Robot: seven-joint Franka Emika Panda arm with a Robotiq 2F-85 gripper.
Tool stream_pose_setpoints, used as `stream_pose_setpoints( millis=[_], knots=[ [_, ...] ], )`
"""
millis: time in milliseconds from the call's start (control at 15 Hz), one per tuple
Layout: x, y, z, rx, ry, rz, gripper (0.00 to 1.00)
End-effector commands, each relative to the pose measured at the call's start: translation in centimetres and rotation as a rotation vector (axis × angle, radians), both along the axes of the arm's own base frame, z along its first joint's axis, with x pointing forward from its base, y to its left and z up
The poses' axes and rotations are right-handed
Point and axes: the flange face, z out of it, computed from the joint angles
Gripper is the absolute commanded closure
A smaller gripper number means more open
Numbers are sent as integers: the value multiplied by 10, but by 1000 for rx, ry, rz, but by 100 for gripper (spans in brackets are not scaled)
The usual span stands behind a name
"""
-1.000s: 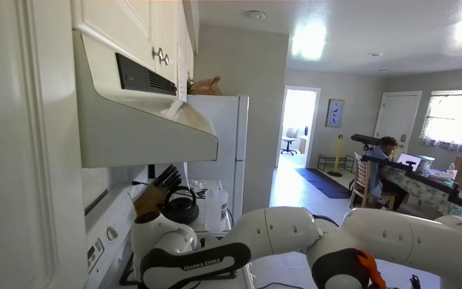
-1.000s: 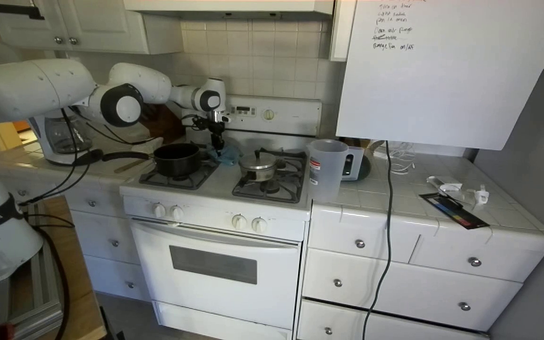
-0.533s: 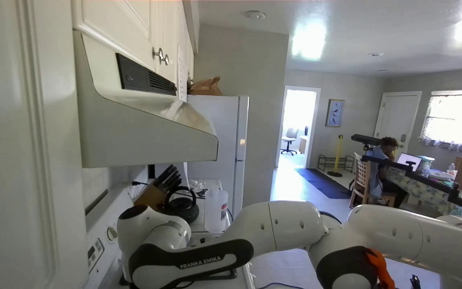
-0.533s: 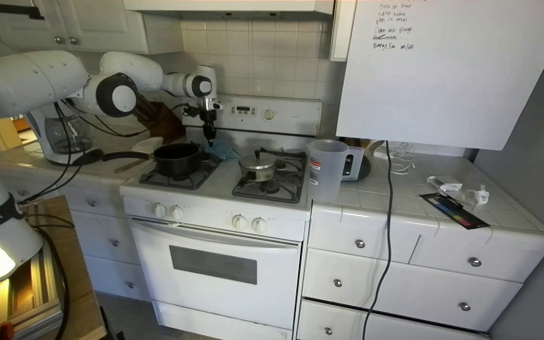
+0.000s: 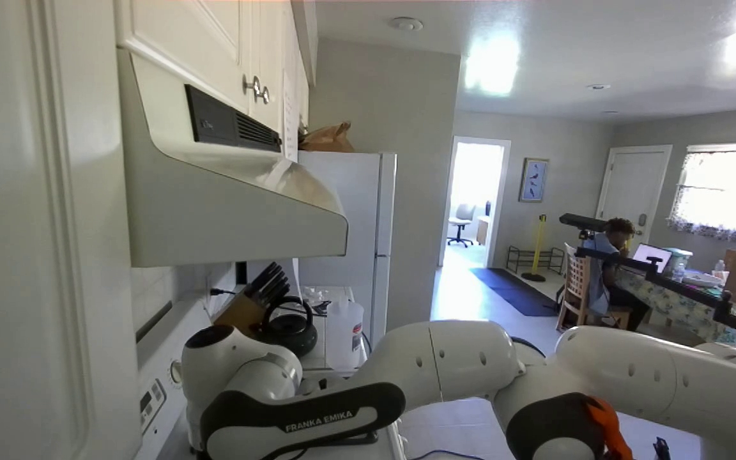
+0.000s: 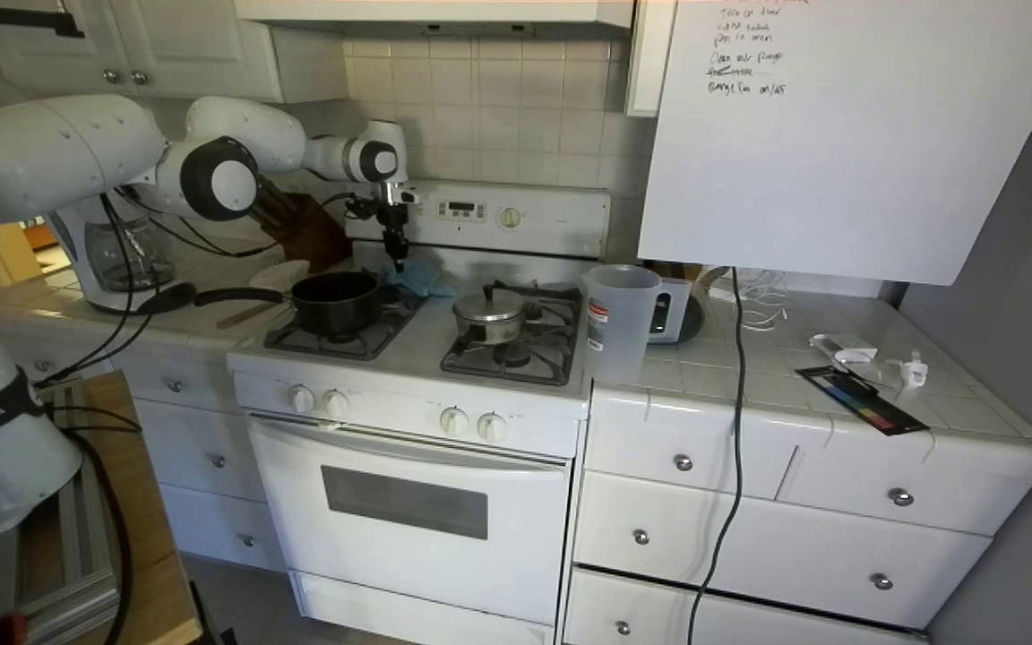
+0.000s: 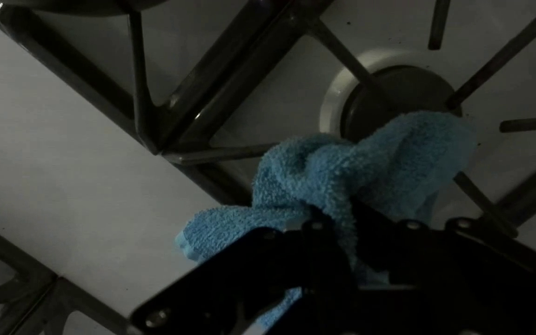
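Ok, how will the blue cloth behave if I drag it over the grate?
The blue cloth will probably flop, given its soft folds. Its fuzzy weave likely resists slipping from the gripper. Loose ends might snag on the grate bars.

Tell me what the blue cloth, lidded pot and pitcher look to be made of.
Blue cloth: matte terry-type fabric, judging by the fuzzy pile in the wrist view; cotton or microfibre, can't tell.
Lidded pot: likely metal, steel or aluminium, from its silvery sheen.
Pitcher: probably plastic with a frosted finish; its walls look cloudy and translucent.
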Motion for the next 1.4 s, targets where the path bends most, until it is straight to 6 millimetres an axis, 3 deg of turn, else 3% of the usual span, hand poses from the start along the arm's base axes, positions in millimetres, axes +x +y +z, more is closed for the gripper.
stream_pose_setpoints(
  millis=[0,667,933,1333],
  knots=[
    [0,-7,3,-44,7,-24,97],
    [-17,34,-8,-17,-20,-233,97],
    [-19,38,-14,-14,-27,-129,97],
    [-9,30,-12,18,-46,160,97]
  ],
)
